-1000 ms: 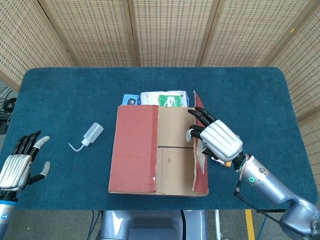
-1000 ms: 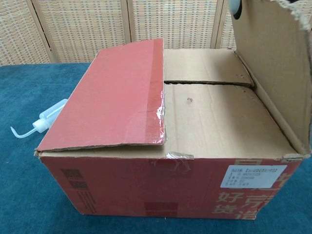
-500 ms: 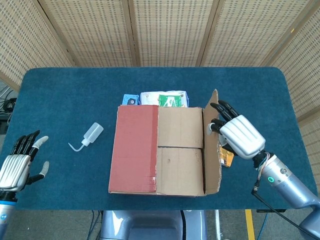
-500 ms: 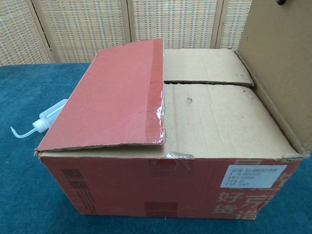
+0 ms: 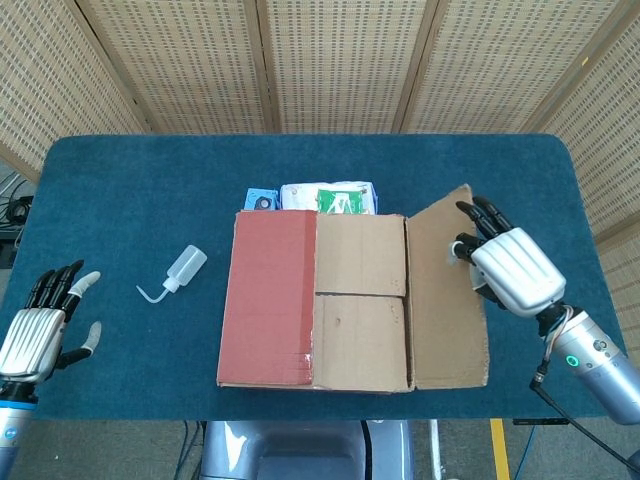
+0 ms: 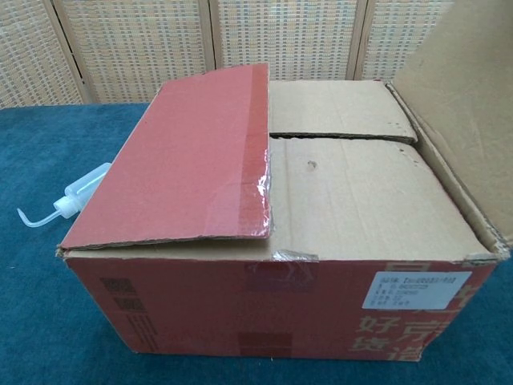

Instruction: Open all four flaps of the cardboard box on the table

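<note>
Right flap [image 5: 447, 290] swung further outward over the last second, from nearly upright above the box top to laid well open past the right edge; right hand [image 5: 508, 268] carried rightward with it. Cardboard box [image 5: 316, 300] positioned at mid-table on blue cloth [image 5: 130, 190], near the front edge. Left flap [image 5: 268, 298], red outer face up, lying closed over the left part of the top; slightly raised along its far edge in the chest view. Two inner flaps [image 5: 360, 300] flat and closed, meeting at a seam across the middle. Right hand placed against the outer edge of the right flap, fingertips [image 5: 480, 210] extended toward the far upper corner; fingers close together, grasp on the cardboard not determinable, contact at the flap edge only. Right hand outside the chest view; flap visible there at upper right [image 6: 465, 104], tilted outward. Left hand [image 5: 38, 330] at the near left corner of the table, well apart from the box, fingers extended and spread, holding nothing. Squeeze bottle [image 5: 178, 272] lying on the cloth between left hand and box. Packages [image 5: 330, 197] just behind the box, touching or nearly touching its far side
</note>
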Action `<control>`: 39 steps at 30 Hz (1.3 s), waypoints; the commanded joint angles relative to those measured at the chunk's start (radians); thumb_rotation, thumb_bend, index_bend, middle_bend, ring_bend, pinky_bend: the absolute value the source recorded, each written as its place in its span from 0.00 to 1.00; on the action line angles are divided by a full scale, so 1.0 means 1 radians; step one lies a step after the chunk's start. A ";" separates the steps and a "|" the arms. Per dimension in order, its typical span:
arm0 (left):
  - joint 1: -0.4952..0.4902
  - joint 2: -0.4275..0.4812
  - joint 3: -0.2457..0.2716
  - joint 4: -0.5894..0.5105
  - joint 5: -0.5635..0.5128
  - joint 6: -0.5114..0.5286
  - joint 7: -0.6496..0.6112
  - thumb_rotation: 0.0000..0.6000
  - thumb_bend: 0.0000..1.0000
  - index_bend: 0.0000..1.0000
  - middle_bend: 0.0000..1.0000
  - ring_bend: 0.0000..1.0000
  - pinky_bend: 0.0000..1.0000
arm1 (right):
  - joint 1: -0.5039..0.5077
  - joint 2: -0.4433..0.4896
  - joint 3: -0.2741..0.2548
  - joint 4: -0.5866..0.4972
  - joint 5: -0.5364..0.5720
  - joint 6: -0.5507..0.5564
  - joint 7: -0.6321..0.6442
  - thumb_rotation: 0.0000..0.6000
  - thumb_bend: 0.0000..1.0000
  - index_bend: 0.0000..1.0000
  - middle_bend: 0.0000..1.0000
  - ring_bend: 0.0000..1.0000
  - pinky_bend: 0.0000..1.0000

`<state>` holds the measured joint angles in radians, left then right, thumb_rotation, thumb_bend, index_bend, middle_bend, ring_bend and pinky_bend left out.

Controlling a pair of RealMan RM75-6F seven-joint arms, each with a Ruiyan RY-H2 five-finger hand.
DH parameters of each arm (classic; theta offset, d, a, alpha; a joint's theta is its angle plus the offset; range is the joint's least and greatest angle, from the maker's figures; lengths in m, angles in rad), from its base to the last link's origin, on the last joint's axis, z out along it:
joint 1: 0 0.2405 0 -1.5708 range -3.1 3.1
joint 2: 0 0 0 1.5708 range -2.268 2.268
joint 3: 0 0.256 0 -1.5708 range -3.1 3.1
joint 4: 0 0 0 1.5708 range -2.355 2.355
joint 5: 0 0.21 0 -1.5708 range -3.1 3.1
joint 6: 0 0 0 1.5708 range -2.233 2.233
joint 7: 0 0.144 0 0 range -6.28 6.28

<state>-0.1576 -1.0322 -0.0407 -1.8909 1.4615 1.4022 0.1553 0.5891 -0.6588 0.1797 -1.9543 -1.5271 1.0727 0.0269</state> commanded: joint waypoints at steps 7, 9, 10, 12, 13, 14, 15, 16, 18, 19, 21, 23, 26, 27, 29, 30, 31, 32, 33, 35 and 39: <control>-0.019 0.026 -0.003 -0.009 0.033 -0.013 -0.013 0.87 0.49 0.12 0.00 0.00 0.00 | -0.034 0.017 -0.013 0.018 0.004 0.013 0.013 1.00 1.00 0.47 0.47 0.00 0.00; -0.028 0.035 -0.005 -0.015 0.049 -0.019 -0.009 0.87 0.49 0.12 0.00 0.00 0.00 | -0.041 0.015 -0.014 0.021 0.004 0.020 0.021 1.00 1.00 0.47 0.46 0.00 0.00; -0.033 0.040 -0.006 -0.017 0.056 -0.023 -0.008 0.87 0.49 0.12 0.00 0.00 0.00 | -0.045 0.014 -0.015 0.024 0.004 0.024 0.024 1.00 1.00 0.47 0.45 0.00 0.00; -0.045 0.054 -0.007 -0.021 0.076 -0.034 -0.011 0.87 0.49 0.12 0.00 0.00 0.00 | -0.057 0.007 -0.016 0.027 0.006 0.040 0.036 1.00 1.00 0.47 0.43 0.00 0.00; -0.056 0.065 -0.008 -0.026 0.090 -0.045 -0.018 0.87 0.49 0.12 0.00 0.00 0.00 | -0.066 0.000 -0.018 0.031 0.007 0.053 0.045 1.00 1.00 0.47 0.41 0.00 0.00; -0.064 0.073 -0.009 -0.029 0.099 -0.053 -0.024 0.87 0.49 0.12 0.00 0.00 0.00 | -0.073 -0.006 -0.020 0.035 0.008 0.061 0.049 1.00 1.00 0.46 0.39 0.00 0.00; -0.078 0.087 -0.012 -0.031 0.112 -0.068 -0.034 0.87 0.49 0.12 0.00 0.00 0.00 | -0.082 -0.017 -0.022 0.041 0.008 0.075 0.054 1.00 1.00 0.45 0.36 0.00 0.00; -0.095 0.101 -0.017 -0.034 0.129 -0.082 -0.043 0.87 0.49 0.12 0.00 0.00 0.00 | -0.093 -0.028 -0.025 0.048 0.011 0.089 0.056 1.00 1.00 0.42 0.34 0.00 0.00; -0.128 0.130 -0.025 -0.036 0.153 -0.115 -0.063 0.87 0.49 0.12 0.00 0.00 0.00 | -0.115 -0.054 -0.031 0.061 0.011 0.121 0.045 1.00 0.99 0.37 0.29 0.00 0.00; -0.141 0.141 -0.028 -0.038 0.165 -0.127 -0.070 0.87 0.49 0.12 0.00 0.00 0.00 | -0.123 -0.062 -0.032 0.065 0.012 0.131 0.038 1.00 0.98 0.35 0.26 0.00 0.00; -0.168 0.160 -0.035 -0.040 0.193 -0.146 -0.091 0.87 0.49 0.12 0.00 0.00 0.00 | -0.138 -0.076 -0.035 0.069 0.017 0.151 0.023 1.00 0.98 0.29 0.22 0.00 0.00; -0.225 0.189 -0.051 -0.046 0.247 -0.190 -0.122 0.87 0.50 0.12 0.00 0.00 0.00 | -0.165 -0.099 -0.040 0.070 0.030 0.186 0.000 1.00 0.98 0.24 0.17 0.00 0.00; -0.277 0.215 -0.063 -0.053 0.278 -0.237 -0.160 0.87 0.51 0.12 0.00 0.00 0.00 | -0.185 -0.121 -0.043 0.069 0.039 0.213 -0.024 1.00 0.98 0.18 0.10 0.00 0.00; -0.291 0.219 -0.066 -0.054 0.285 -0.250 -0.167 0.87 0.52 0.12 0.00 0.00 0.00 | -0.189 -0.126 -0.043 0.069 0.040 0.219 -0.030 1.00 0.98 0.16 0.09 0.00 0.00; -0.333 0.229 -0.077 -0.060 0.301 -0.290 -0.183 0.87 0.55 0.12 0.00 0.00 0.00 | -0.201 -0.141 -0.047 0.069 0.042 0.233 -0.046 1.00 0.98 0.15 0.07 0.00 0.00; -0.348 0.232 -0.081 -0.061 0.306 -0.305 -0.186 0.87 0.59 0.12 0.00 0.00 0.00 | -0.205 -0.146 -0.048 0.070 0.041 0.238 -0.050 1.00 0.98 0.14 0.07 0.00 0.00; -0.369 0.237 -0.086 -0.063 0.311 -0.327 -0.190 0.87 0.61 0.12 0.00 0.00 0.00 | -0.211 -0.152 -0.050 0.071 0.040 0.244 -0.055 1.00 0.98 0.14 0.07 0.00 0.00; -0.383 0.238 -0.091 -0.065 0.314 -0.340 -0.193 0.87 0.65 0.12 0.00 0.00 0.00 | -0.214 -0.156 -0.052 0.071 0.039 0.247 -0.058 1.00 0.98 0.14 0.07 0.00 0.00; -0.411 0.239 -0.099 -0.067 0.315 -0.368 -0.197 0.87 0.68 0.12 0.00 0.00 0.00 | -0.221 -0.163 -0.056 0.073 0.037 0.252 -0.062 1.00 0.98 0.14 0.07 0.00 0.00; -0.452 0.238 -0.112 -0.068 0.313 -0.411 -0.203 0.87 0.74 0.12 0.00 0.00 0.00 | -0.230 -0.173 -0.061 0.075 0.033 0.259 -0.066 1.00 0.98 0.14 0.07 0.00 0.00; -0.541 0.227 -0.133 -0.075 0.292 -0.515 -0.219 0.87 0.83 0.12 0.00 0.00 0.00 | -0.247 -0.185 -0.066 0.083 0.029 0.274 -0.062 1.00 0.98 0.14 0.07 0.00 0.00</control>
<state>-0.6520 -0.8007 -0.1564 -1.9598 1.7644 0.9369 -0.0502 0.3445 -0.8418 0.1152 -1.8733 -1.4966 1.3441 -0.0364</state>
